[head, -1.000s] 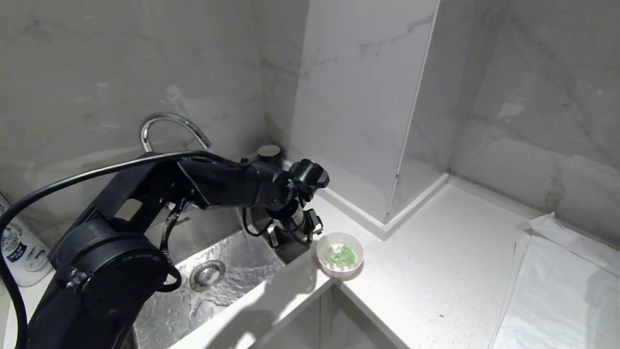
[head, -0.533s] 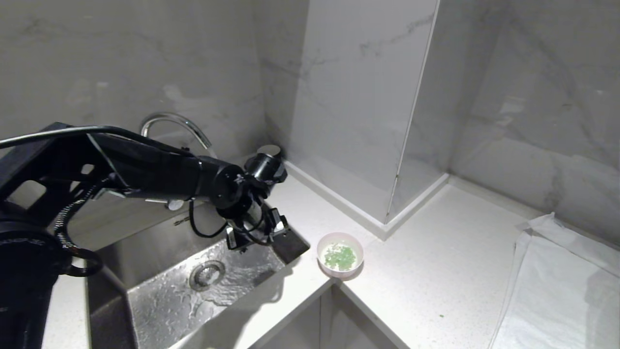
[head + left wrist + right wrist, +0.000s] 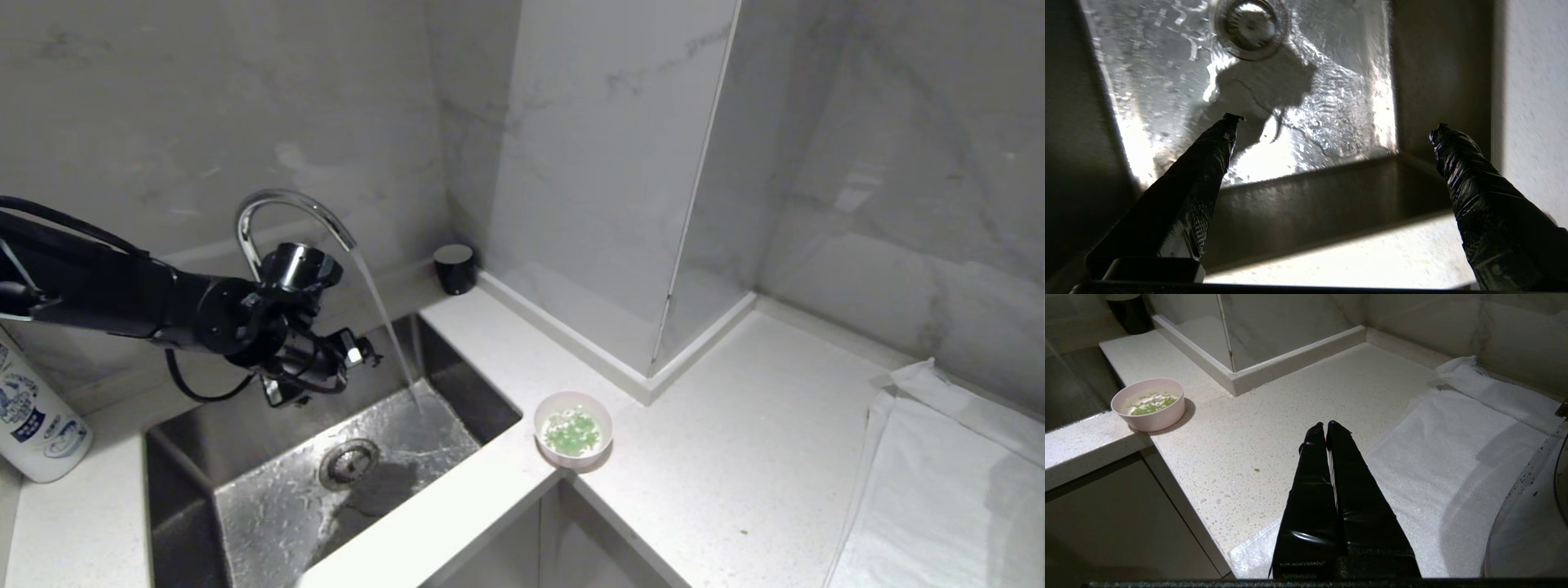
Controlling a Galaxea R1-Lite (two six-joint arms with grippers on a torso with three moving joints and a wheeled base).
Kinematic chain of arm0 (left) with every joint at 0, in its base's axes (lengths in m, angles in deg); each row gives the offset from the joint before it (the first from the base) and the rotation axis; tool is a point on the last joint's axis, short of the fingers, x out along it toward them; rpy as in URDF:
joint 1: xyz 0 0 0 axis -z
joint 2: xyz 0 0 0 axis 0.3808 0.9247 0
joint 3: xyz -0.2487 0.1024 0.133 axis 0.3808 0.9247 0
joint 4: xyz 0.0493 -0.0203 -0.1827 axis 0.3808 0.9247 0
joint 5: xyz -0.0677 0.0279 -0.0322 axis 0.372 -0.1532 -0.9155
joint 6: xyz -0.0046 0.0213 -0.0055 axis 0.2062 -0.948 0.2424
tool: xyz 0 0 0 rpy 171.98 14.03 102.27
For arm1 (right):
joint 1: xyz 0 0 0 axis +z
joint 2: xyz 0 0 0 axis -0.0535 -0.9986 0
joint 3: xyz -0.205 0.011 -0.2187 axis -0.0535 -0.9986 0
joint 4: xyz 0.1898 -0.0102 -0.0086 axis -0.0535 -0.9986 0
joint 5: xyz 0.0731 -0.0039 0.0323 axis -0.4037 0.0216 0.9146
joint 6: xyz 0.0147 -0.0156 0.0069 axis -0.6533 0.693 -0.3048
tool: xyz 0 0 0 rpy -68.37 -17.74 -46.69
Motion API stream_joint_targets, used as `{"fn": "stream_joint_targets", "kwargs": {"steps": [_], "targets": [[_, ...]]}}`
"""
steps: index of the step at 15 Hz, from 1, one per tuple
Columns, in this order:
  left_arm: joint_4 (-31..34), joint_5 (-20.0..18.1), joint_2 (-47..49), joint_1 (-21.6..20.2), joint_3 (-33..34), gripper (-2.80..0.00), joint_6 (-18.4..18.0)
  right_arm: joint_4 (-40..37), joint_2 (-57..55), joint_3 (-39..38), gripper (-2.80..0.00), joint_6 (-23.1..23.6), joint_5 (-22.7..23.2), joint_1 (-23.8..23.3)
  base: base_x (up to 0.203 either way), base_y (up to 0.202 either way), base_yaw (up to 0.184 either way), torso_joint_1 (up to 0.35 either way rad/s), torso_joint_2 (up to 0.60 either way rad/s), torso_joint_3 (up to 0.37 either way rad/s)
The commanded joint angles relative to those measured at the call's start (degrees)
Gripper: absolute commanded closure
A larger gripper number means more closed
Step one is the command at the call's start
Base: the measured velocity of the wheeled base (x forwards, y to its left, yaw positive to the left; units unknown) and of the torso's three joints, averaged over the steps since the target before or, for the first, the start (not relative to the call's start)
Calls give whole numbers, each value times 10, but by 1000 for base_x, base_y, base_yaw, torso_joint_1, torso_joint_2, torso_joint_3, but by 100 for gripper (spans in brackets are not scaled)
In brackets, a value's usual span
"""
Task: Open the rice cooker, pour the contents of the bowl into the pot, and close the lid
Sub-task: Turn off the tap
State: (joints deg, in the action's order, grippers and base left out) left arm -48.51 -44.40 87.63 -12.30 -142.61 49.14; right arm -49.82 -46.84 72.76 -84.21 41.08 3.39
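Grey marble walls (image 3: pixel 620 147) stand behind a white speckled counter (image 3: pixel 735 457) with a steel sink (image 3: pixel 343 482) set into its left part. From the head, the tap (image 3: pixel 282 208) curves over the sink and water runs from it down into the basin, close to the drain (image 3: pixel 349 463). The left gripper (image 3: pixel 359 353) hangs over the far side of the sink, left of the water, and its fingers are spread wide with nothing in them. The pink bowl (image 3: pixel 573 429) sits on the counter just right of the sink, well apart from that gripper, and the green bits (image 3: pixel 574 434) lie inside it. A small black cup (image 3: pixel 454 268) stands in the far corner, a white bottle (image 3: pixel 37 425) stands at the far left, and a white towel (image 3: pixel 939 490) lies at the right. From the left wrist, the two fingers (image 3: pixel 1200 183) point down at the wet sink floor, far apart. From the right wrist, the right gripper (image 3: pixel 1325 425) hangs over the counter by the towel with its fingers pressed together and empty, and the bowl sits far off to the left of it.
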Motion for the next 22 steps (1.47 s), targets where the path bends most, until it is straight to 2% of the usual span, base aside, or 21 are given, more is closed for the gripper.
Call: {"fn": "stream_joint_targets", "kwargs": {"steps": [1,2,3,5,8,10,18,22], "targets": [[-1,0,-6,-43,6,-280,-12,0,0,-2,0,0,0,0,0,0,0,0,0,0],[-1,-1,-6,-54,7,-280,-22,0,0,-1,0,0,0,0,0,0,0,0,0,0],[-2,-4,-7,-63,12,0,-42,0,0,-1,0,0,0,0,0,0,0,0,0,0],[-14,-8,4,-92,4,0,-60,0,0,-1,0,0,0,0,0,0,0,0,0,0],[-90,-10,36,-136,1,0,-82,0,0,-1,0,0,0,0,0,0,0,0,0,0],[-116,-9,56,-151,-3,0,-88,0,0,-1,0,0,0,0,0,0,0,0,0,0],[-123,-5,152,-189,-97,0,-80,0,0,-1,0,0,0,0,0,0,0,0,0,0],[-149,-9,160,-204,-107,0,-79,0,0,-1,0,0,0,0,0,0,0,0,0,0]]}}
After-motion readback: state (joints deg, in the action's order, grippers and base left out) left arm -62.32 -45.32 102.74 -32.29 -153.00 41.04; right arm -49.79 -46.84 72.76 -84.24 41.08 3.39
